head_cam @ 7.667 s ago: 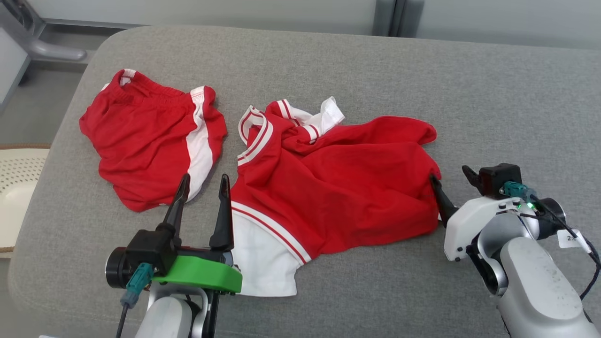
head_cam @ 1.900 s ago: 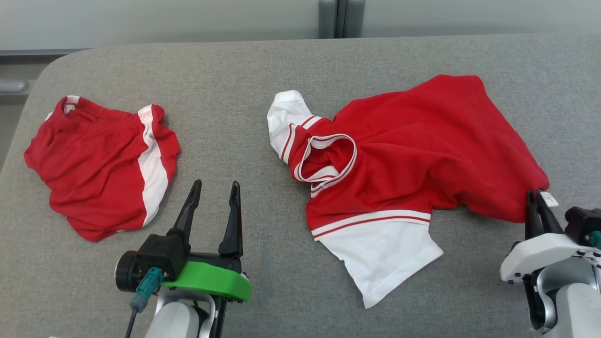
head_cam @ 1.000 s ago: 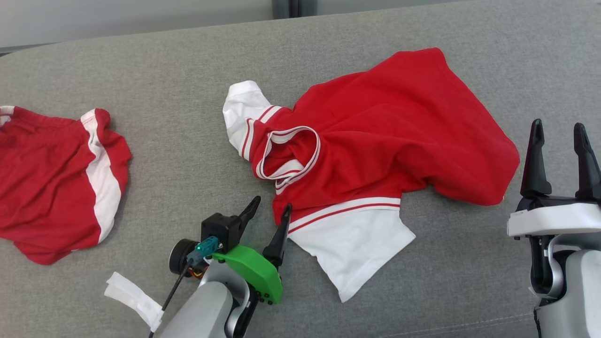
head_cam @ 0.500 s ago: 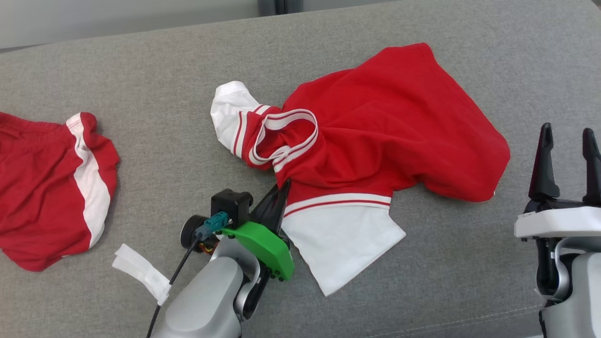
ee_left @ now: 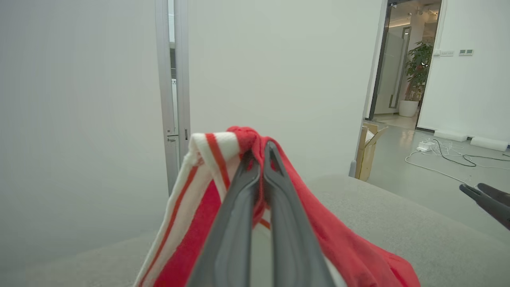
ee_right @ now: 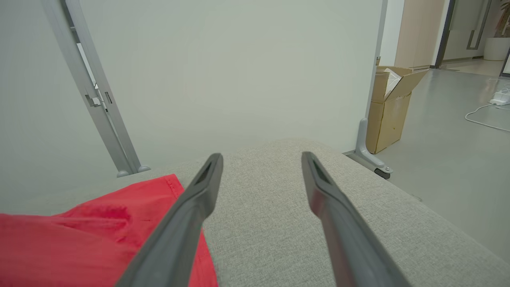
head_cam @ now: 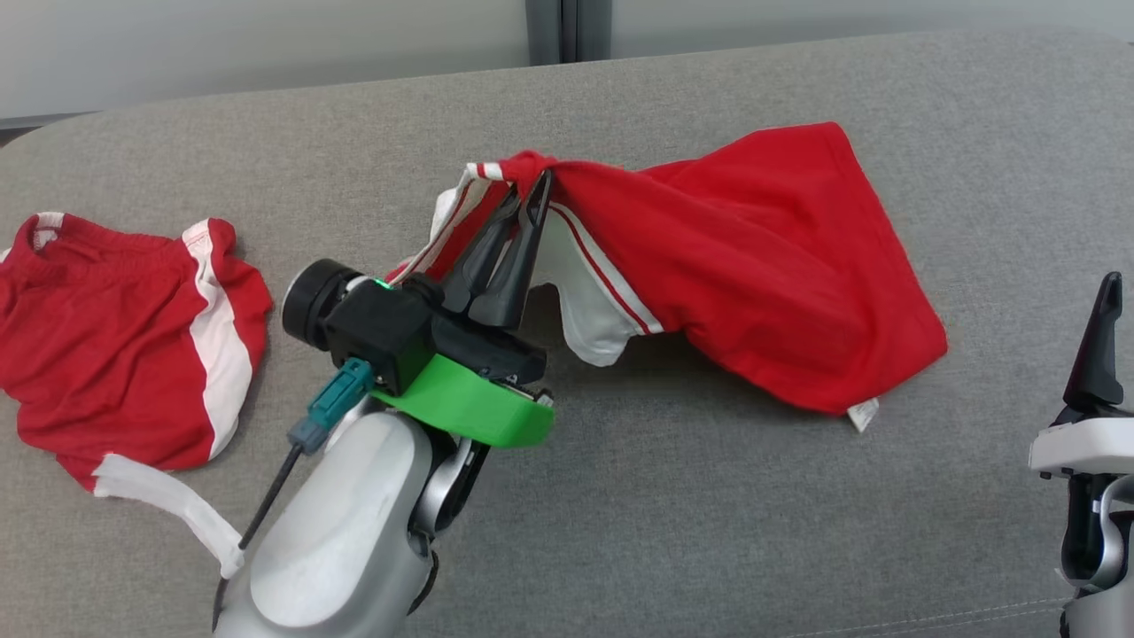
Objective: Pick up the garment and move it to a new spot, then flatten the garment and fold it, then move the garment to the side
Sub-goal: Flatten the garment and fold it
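Limply peaked red jersey point(head_cam: 753, 257), woven grey cushion point(head_cam: 709, 514)

red shirt point(head_cam: 762, 257) with white-striped trim, red shorts point(head_cam: 115, 337) with white stripe, grey cushion point(head_cam: 709, 514)

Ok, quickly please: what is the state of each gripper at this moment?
Left gripper: closed on the red and white shirt, with that end of it lifted.
Right gripper: open, holding nothing.

Right gripper point(ee_right: 261, 156) half cut by head view's right edge, shorts point(head_cam: 133, 337) clipped at left, garment point(head_cam: 753, 257) label point(head_cam: 861, 415) unreadable
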